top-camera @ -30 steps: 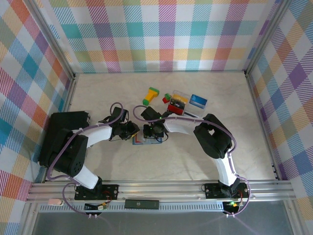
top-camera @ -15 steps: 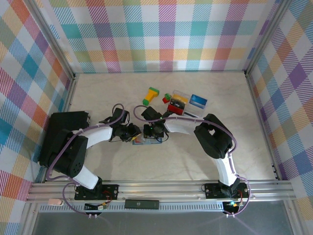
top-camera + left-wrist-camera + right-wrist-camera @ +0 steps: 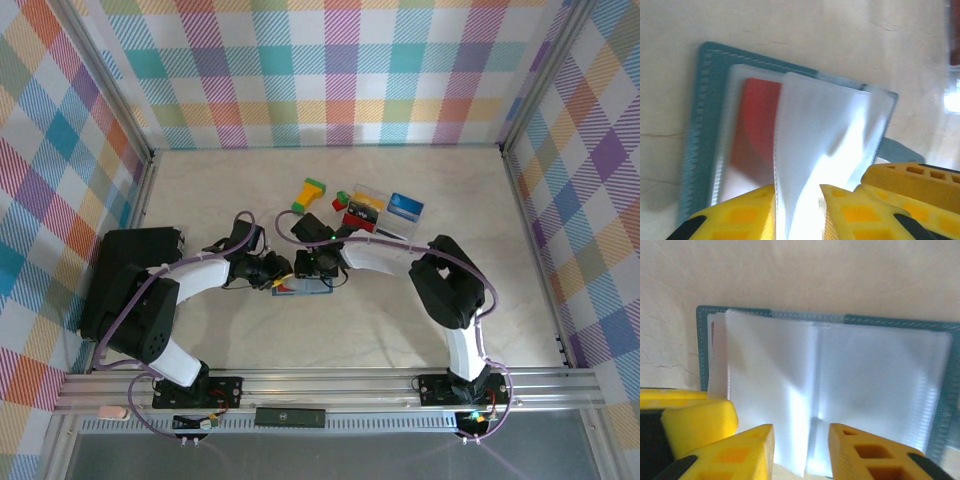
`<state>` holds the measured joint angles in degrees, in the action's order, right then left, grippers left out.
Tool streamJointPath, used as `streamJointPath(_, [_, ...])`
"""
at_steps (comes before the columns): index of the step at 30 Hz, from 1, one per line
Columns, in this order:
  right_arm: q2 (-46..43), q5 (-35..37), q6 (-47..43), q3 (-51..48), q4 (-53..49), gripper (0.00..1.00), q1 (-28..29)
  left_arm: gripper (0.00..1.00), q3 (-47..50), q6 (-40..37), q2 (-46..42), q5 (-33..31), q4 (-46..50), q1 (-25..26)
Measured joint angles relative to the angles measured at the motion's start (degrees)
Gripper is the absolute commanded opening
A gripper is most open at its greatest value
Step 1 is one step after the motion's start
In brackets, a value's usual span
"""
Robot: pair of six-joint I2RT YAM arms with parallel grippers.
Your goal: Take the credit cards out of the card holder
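Note:
The slate-blue card holder (image 3: 303,289) lies open on the table under both grippers. In the left wrist view its cover (image 3: 704,120) frames clear sleeves, and a red credit card (image 3: 757,117) sits in the lower one. My left gripper (image 3: 797,200) is part open around a raised clear sleeve (image 3: 825,130). My right gripper (image 3: 801,440) stands open over the sleeves' (image 3: 790,375) near edge, its fingers apart from them. In the top view the left gripper (image 3: 274,273) and right gripper (image 3: 318,268) nearly meet. Blue (image 3: 405,206), yellow-and-black (image 3: 365,206) and red (image 3: 357,221) credit cards lie behind.
A yellow-and-green block (image 3: 309,193) and small red and green cubes (image 3: 341,200) lie behind the holder. Checked walls close the table's back and sides. A black box (image 3: 140,250) stands by the left arm.
The right gripper's jaws have spread wider over the sleeves, and its arm's elbow has shifted slightly right. The left gripper has stayed part open and barely moved.

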<state>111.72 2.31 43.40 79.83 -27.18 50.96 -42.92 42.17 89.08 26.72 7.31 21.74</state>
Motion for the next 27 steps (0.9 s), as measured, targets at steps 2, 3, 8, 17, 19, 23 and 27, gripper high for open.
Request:
streamJointPath(2, [-2.4, 1.9, 0.1, -0.3, -0.6, 0.42, -0.1, 0.3, 0.0, 0.2, 0.0, 1.4, -1.5, 0.2])
streamJointPath(3, [-3.7, 3.0, 0.2, -0.5, -0.8, 0.44, -0.1, 0.31, 0.0, 0.3, 0.0, 1.9, -2.0, 0.4])
streamJointPath(8, [-11.4, 8.3, 1.3, -3.8, -2.1, 0.58, -1.2, 0.38, 0.0, 1.3, 0.2, 4.5, -5.1, 1.5])
streamJointPath(17, [-22.8, 13.2, 4.2, -11.2, -4.7, 0.63, -6.3, 0.44, -3.0, 3.9, 6.7, 8.2, -9.3, 4.4])
streamJointPath(19, [-24.5, 13.2, 5.1, -12.3, -5.3, 0.64, -7.2, 0.45, -4.0, 4.1, 8.0, 8.6, -9.4, 4.5])
streamJointPath(23, [-26.9, 12.6, 7.2, -14.3, -5.4, 0.64, -7.4, 0.47, -6.0, 3.4, 8.8, 8.7, -8.0, 4.5])
streamJointPath(27, [-27.8, 10.2, 8.5, -16.5, -4.7, 0.63, -7.4, 0.47, -8.7, 1.9, 8.8, 8.4, -5.2, 4.4])
